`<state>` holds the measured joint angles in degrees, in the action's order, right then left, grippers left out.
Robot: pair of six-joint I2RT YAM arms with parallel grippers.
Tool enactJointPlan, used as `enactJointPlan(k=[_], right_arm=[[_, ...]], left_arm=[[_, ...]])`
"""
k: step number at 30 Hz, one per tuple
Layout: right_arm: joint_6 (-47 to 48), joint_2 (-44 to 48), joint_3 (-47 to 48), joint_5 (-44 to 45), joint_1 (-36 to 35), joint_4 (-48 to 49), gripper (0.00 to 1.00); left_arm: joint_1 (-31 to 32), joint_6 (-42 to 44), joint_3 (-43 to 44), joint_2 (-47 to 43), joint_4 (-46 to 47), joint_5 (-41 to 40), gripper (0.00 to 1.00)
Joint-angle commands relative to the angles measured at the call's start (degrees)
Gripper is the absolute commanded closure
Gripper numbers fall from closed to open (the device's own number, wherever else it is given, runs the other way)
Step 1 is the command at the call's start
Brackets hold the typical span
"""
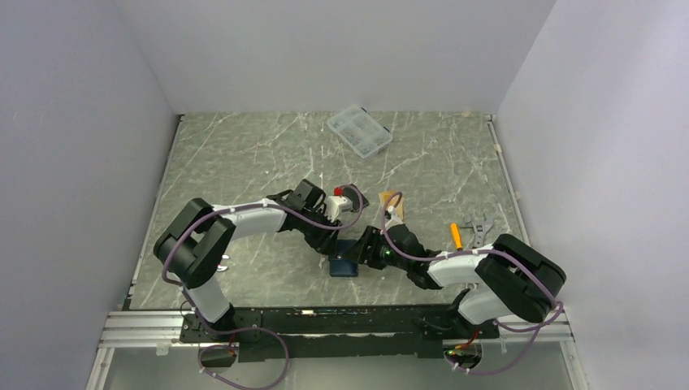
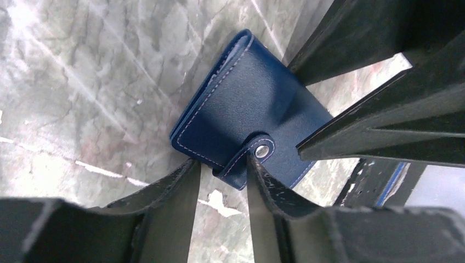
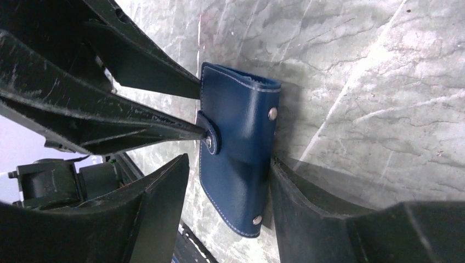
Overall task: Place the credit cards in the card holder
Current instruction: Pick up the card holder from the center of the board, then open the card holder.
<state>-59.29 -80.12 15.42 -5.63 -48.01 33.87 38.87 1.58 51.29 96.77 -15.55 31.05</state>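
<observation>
The card holder [image 1: 343,266] is a navy-blue wallet snapped shut, lying near the table's front between both grippers. In the left wrist view my left gripper [image 2: 222,161] straddles the snap tab at the edge of the card holder [image 2: 241,104]. One finger touches the tab and a gap shows on the other side. My right gripper [image 3: 229,164] stands open around the card holder [image 3: 236,159]. Its right finger [image 3: 296,203] rests against the spine and the other finger stays clear. One orange-gold credit card [image 1: 392,203] lies flat behind the grippers.
A clear plastic compartment box [image 1: 359,132] sits at the back of the marble table [image 1: 244,154]. Metal tools [image 1: 477,227] and a small orange item [image 1: 457,236] lie to the right, near the right arm. White walls enclose three sides.
</observation>
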Motion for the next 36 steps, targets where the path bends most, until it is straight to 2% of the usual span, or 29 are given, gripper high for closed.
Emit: enactJointPlan(k=[1, 5, 7, 9, 10, 14, 17, 20, 24, 30, 36], right_arm=[[-1.3, -2.2, -2.4, -3.2, 0.5, 3.5, 0.43], [-1.9, -2.6, -3.8, -5.3, 1.5, 8.9, 0.46], [-2.4, -2.9, -4.7, -6.0, 1.8, 11.5, 0.5], [-2.6, -3.2, -4.8, -6.2, 2.1, 12.3, 0.59], [-2.5, -3.4, -4.7, -6.5, 2.2, 12.5, 0.68], [-2.4, -4.1, -4.0, -7.6, 2.6, 13.4, 0.9], [-2.2, -2.6, -3.9, -9.0, 3.6, 13.5, 1.0], [-0.7, 2.4, -3.7, -9.6, 4.2, 10.0, 1.0], [4.6, 12.7, -0.6, -7.7, 4.2, -4.4, 1.0], [10.2, 21.4, 8.1, -3.5, 4.2, -25.6, 1.0], [11.8, 22.8, 17.0, -2.6, 4.1, -35.6, 1.0]], left_arm=[[0.6, -4.2, -0.5, 3.5, 3.4, 4.1, 0.61], [-0.3, -5.8, -2.2, 2.8, 6.2, 6.7, 0.7], [-0.8, -6.5, -3.2, 2.4, 7.6, 8.2, 0.74], [-1.2, -7.0, -3.7, 2.0, 8.4, 9.7, 0.76], [-1.5, -7.2, -3.9, 1.5, 8.6, 10.3, 0.76], [-2.5, -6.9, -4.0, -0.9, 8.2, 13.0, 0.73], [-3.1, -3.9, -2.5, -3.2, 4.4, 14.7, 0.6], [-3.9, 2.5, -0.8, -8.3, -0.8, 15.1, 0.48], [-4.1, 11.1, 0.6, -17.8, -6.5, 9.3, 0.34], [-2.2, 17.3, 3.4, -24.5, -13.3, -1.6, 0.33], [3.3, 21.5, 8.2, -30.9, -21.7, -13.5, 0.35]])
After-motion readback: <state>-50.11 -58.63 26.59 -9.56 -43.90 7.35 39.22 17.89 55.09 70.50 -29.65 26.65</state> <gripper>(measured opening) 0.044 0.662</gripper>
